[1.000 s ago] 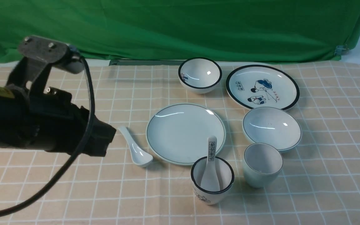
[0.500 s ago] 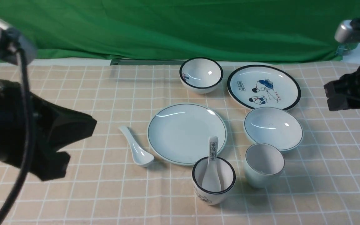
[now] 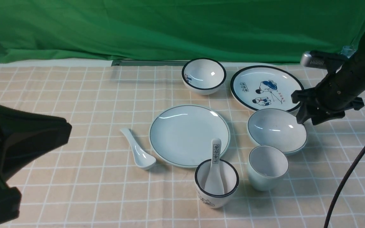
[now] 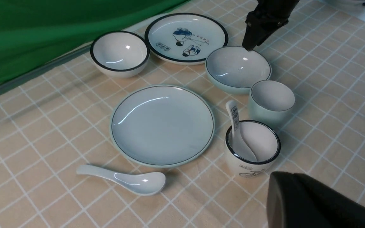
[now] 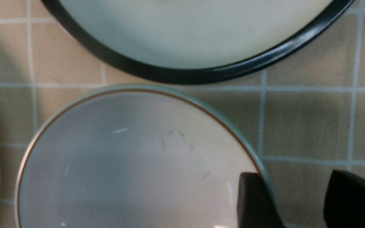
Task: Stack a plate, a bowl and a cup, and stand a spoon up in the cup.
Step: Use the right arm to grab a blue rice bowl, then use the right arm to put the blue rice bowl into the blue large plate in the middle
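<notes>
By the bowl (image 3: 272, 129), at its far-right rim, newly come: right gripper (image 3: 306, 122), jaws parted astride, empty.

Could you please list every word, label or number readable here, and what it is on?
Nothing can be quoted; every mark is too small or blurred.
Handle of the marked spoon: black characters, unreadable.
Cartoon plate: black character block and small red marks, unreadable.
Side of the black-rimmed cup: print, unreadable.
Inside of the black-rimmed bowl: small print, unreadable.
</notes>
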